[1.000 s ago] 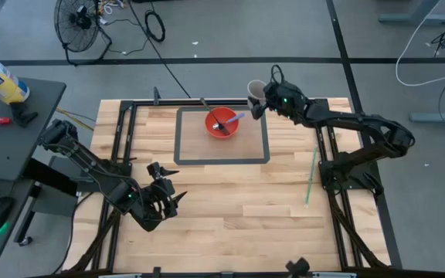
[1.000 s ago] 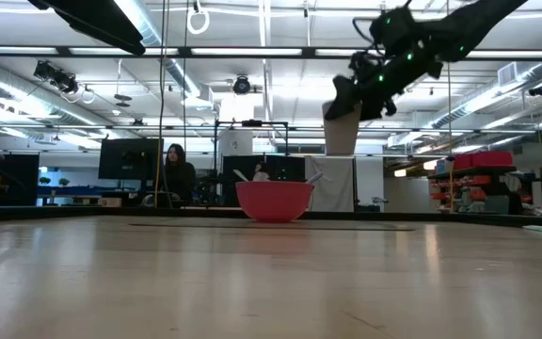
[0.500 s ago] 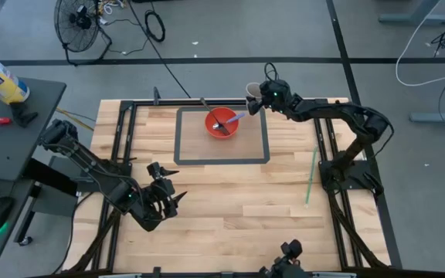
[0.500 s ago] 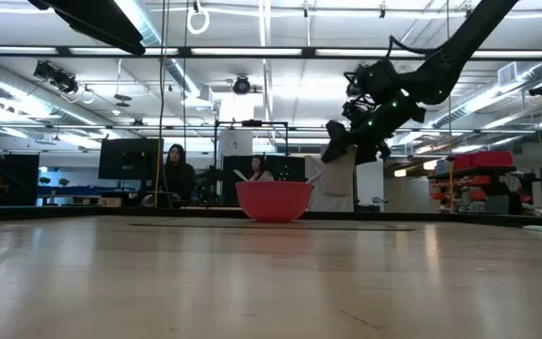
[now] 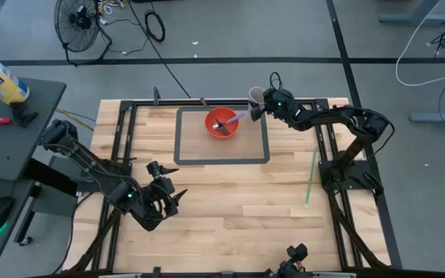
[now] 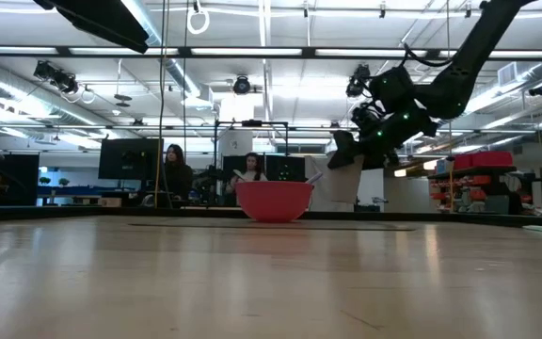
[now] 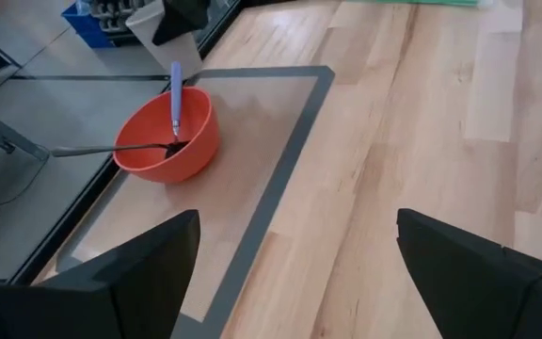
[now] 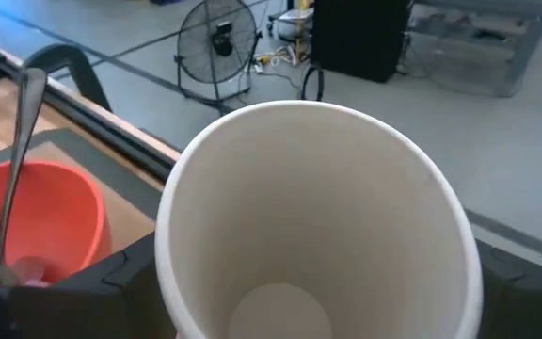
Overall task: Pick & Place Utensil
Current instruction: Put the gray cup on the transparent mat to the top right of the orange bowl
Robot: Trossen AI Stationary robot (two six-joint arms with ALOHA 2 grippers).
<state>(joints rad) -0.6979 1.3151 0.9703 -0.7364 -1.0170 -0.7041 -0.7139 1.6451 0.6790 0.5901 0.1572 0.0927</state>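
A red bowl stands inside a grey tape rectangle near the table's far edge. A purple-handled utensil and a metal spoon lie in it, handles leaning on its rim. My right gripper is shut on a white paper cup, just right of the bowl and near the far edge. The right wrist view looks into the cup, which is empty. In the low view the cup hangs low beside the bowl. My left gripper waits open over the left-middle part of the table. My right gripper holds the cup by its outer wall, pinched between the two fingers, one on either side. The fingers come slanting down from the table's right. The cup is tilted with its mouth toward the wrist. Whether its base touches the table, I cannot tell.
A thin green stick lies on the table's right part. Black frame rails run along the table's left and right edges. The wooden middle and near part of the table is bare. People sit in the room behind.
My right gripper has come down with the cup, from high above the table to bowl height just right of the bowl, and has tipped a little. It has stayed shut on the cup. Bowl and utensils have kept still.
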